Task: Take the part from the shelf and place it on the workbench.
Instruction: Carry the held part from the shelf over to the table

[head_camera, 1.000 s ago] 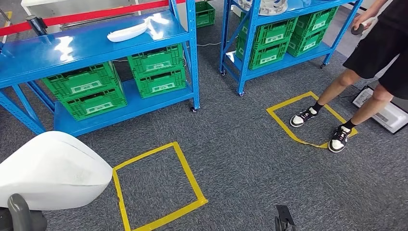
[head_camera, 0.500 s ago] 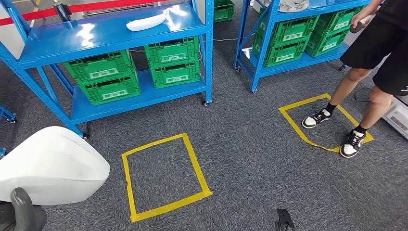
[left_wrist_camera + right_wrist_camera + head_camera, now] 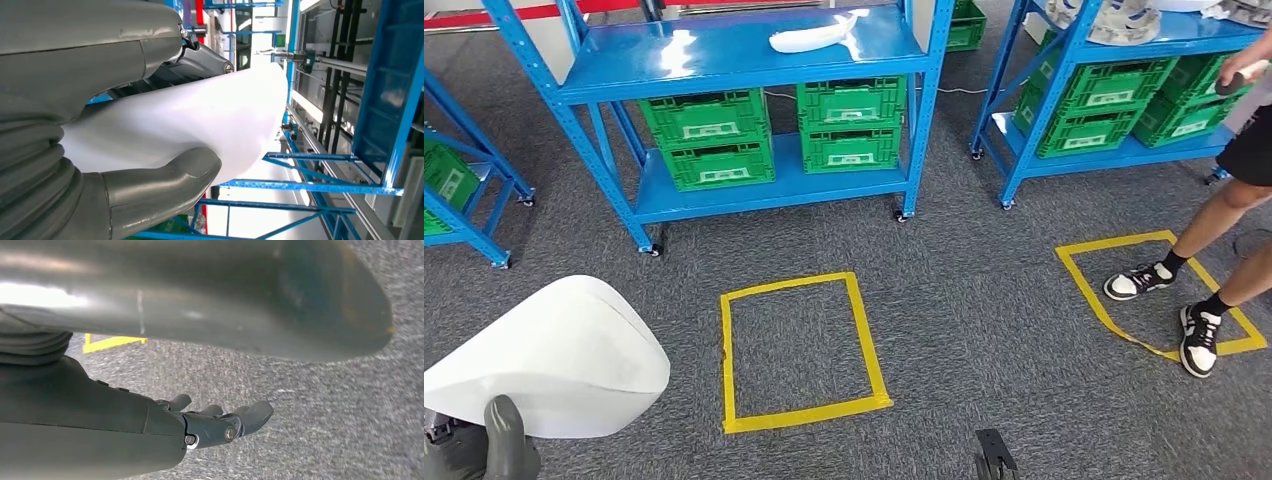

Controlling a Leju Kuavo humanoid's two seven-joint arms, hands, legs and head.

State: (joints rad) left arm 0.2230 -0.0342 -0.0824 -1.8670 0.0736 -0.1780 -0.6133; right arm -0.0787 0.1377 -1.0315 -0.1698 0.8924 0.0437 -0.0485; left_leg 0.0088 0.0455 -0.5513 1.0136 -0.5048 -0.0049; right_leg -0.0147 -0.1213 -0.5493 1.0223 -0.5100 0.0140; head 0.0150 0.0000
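Observation:
A large white curved part (image 3: 554,355) fills the lower left of the head view, held off the carpet by my left hand (image 3: 484,450). In the left wrist view the grey thumb (image 3: 150,190) presses on one face of the white part (image 3: 200,120), and darker fingers lie against its other face. My right hand (image 3: 220,422) hangs over the grey carpet with nothing in it, its dark fingers loosely extended. A dark tip of the right hand (image 3: 994,458) shows at the bottom edge of the head view.
A blue shelf (image 3: 724,50) stands ahead with green crates (image 3: 709,135) below and another white part (image 3: 809,38) on top. A second blue shelf (image 3: 1124,150) is at right. A yellow tape square (image 3: 799,350) marks the carpet. A person (image 3: 1199,320) stands in another yellow square at right.
The camera has swung left, so the shelves, tape squares and person shifted right in the picture. The white part stays held in my left hand.

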